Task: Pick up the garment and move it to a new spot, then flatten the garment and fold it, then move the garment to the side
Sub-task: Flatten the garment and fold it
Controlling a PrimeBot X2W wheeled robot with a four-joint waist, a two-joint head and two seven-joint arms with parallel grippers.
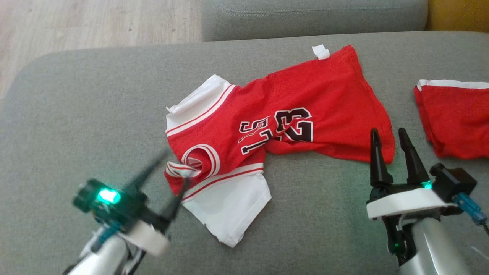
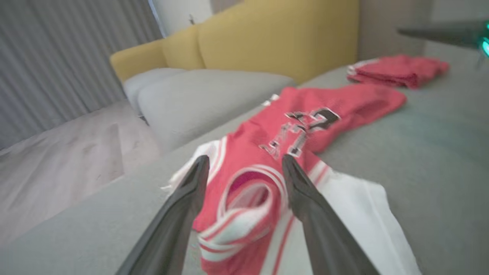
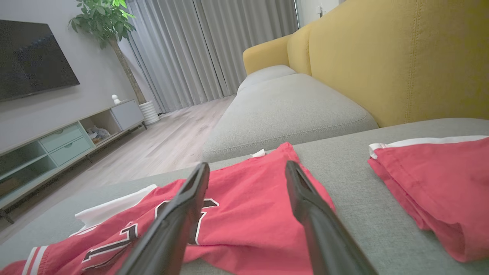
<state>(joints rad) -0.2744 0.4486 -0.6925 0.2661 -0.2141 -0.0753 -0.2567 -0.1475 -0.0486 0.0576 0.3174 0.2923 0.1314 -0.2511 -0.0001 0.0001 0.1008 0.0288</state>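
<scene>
The left gripper (image 2: 245, 158) has its two dark fingers (image 2: 179, 214) spread wide apart, one on each side of the collar (image 2: 248, 191) of a red jersey (image 2: 324, 103). The jersey lies crumpled on a grey cushion (image 2: 439, 152), its black number facing up and a white sleeve (image 2: 363, 214) spread out beside the right finger. The picture is blurred, so contact with the cloth cannot be told. Farther along the cushion lies a second red garment (image 2: 397, 70), apart from the jersey. Behind stand a yellow backrest (image 2: 275, 38), another grey seat (image 2: 206, 95), a wooden floor (image 2: 57, 172) and grey curtains (image 2: 57, 57)
</scene>
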